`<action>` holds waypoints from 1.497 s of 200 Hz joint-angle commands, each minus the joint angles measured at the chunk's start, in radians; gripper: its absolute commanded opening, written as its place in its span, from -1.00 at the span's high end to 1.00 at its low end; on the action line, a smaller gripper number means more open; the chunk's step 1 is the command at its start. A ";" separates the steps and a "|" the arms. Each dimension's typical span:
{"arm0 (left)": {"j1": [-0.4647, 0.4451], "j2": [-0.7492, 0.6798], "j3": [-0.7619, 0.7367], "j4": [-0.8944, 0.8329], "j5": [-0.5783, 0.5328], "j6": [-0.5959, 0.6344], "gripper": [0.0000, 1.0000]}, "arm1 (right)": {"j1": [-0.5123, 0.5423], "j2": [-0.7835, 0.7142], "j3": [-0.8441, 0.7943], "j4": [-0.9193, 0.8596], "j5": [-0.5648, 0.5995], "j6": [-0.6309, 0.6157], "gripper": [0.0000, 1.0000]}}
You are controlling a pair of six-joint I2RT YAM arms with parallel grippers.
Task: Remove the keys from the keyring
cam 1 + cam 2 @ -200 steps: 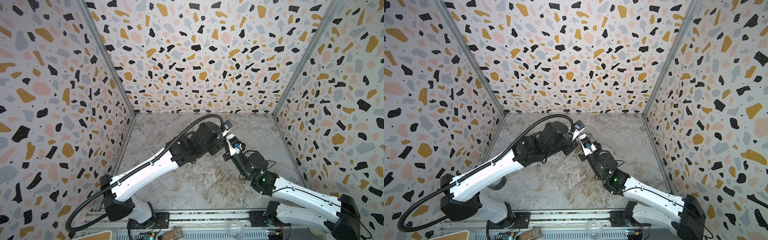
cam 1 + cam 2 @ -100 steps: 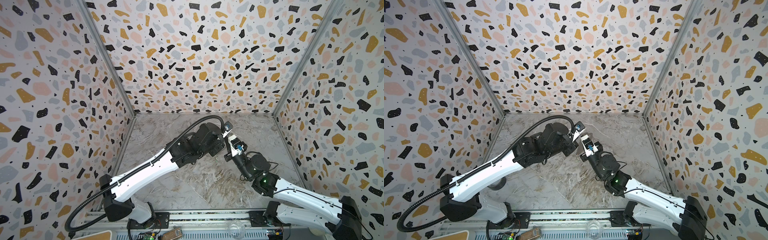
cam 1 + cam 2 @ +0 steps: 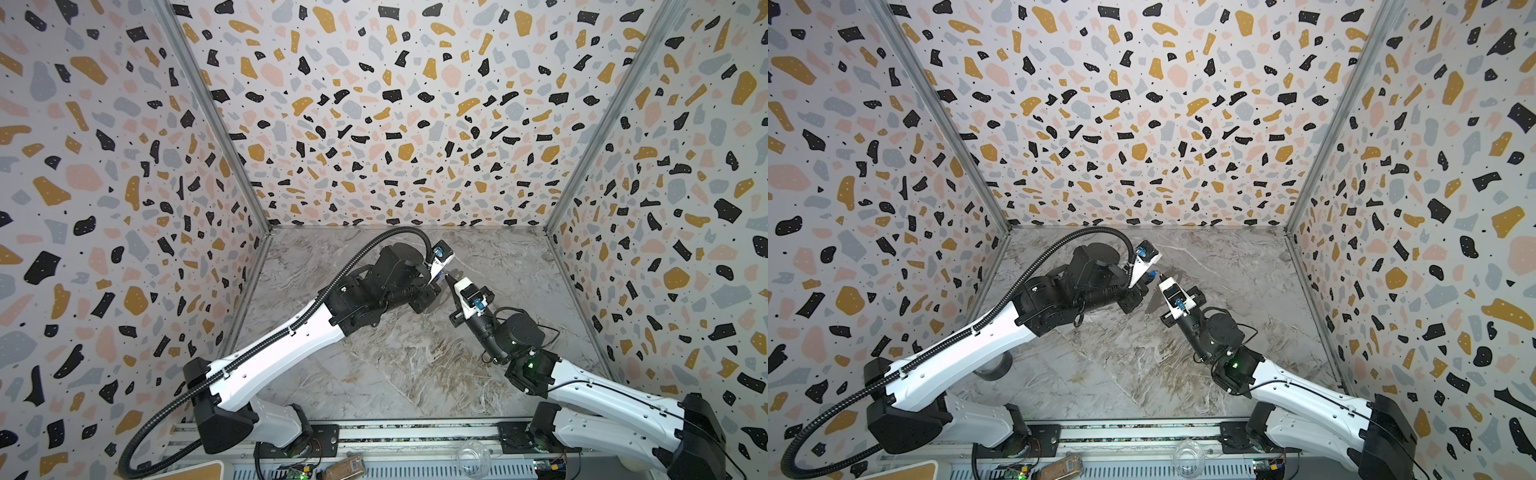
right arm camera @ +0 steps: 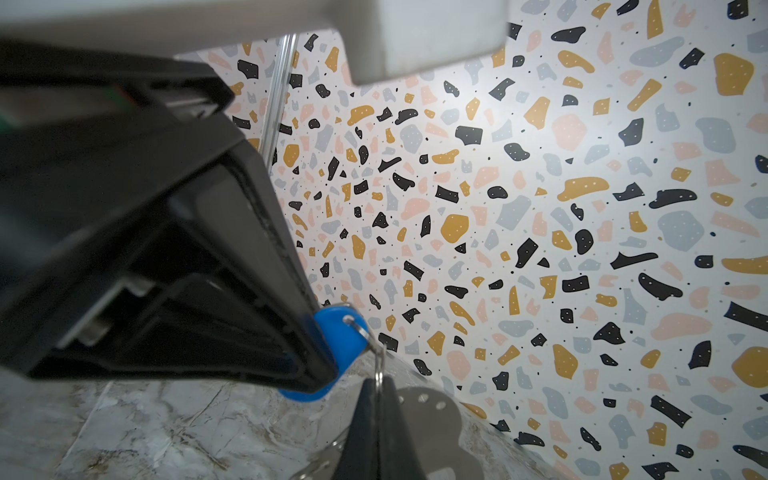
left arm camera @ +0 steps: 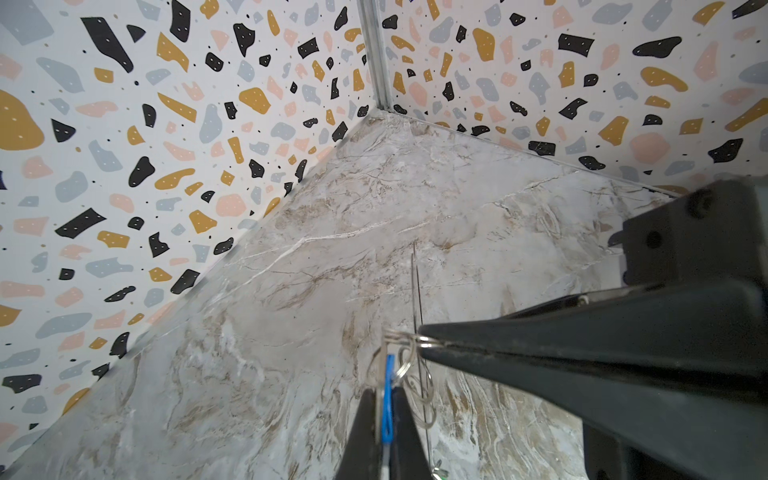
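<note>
Both grippers meet above the middle of the marble floor. My left gripper (image 5: 386, 392) is shut on the blue tag (image 5: 387, 399) of one key, also seen in the right wrist view, blue tag (image 4: 340, 336). My right gripper (image 4: 379, 384) is shut on a small metal ring (image 4: 378, 370) linked to that tag. More ring links (image 5: 415, 382) hang between the two grippers. The keyring's flat grey strap (image 4: 432, 419) hangs behind the right fingertips. A bit of green (image 5: 440, 473) shows low down; a thin greenish piece (image 3: 424, 326) dangles below the grippers.
Terrazzo-patterned walls close in the floor (image 3: 395, 374) on three sides. A clear cup (image 3: 473, 457) sits by the front rail. A dark tape roll (image 3: 994, 368) lies under the left arm.
My right gripper's jaws have closed onto the metal ring, and the right arm has shifted slightly. The left gripper has kept its hold on the blue tag.
</note>
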State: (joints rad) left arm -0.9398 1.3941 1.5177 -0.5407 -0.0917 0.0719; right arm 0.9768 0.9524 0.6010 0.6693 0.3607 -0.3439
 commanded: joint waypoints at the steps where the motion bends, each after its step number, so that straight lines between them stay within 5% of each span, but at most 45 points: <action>1: 0.040 -0.009 -0.021 0.082 0.023 -0.049 1.00 | 0.007 -0.036 0.000 0.108 -0.067 -0.042 1.00; 101: 0.126 -0.002 -0.066 0.121 0.144 -0.155 1.00 | 0.008 -0.037 -0.025 0.204 -0.161 -0.130 1.00; 271: 0.153 0.039 -0.005 0.092 0.186 -0.242 1.00 | -0.034 -0.041 -0.046 0.228 -0.243 -0.110 1.00; 299: 0.153 0.018 -0.019 0.118 0.205 -0.209 0.75 | -0.061 -0.044 -0.037 0.201 -0.261 -0.078 1.00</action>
State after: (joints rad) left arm -0.8299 1.4052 1.4799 -0.5003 0.1810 -0.1455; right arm 0.9150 0.9524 0.5243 0.7879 0.2192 -0.4603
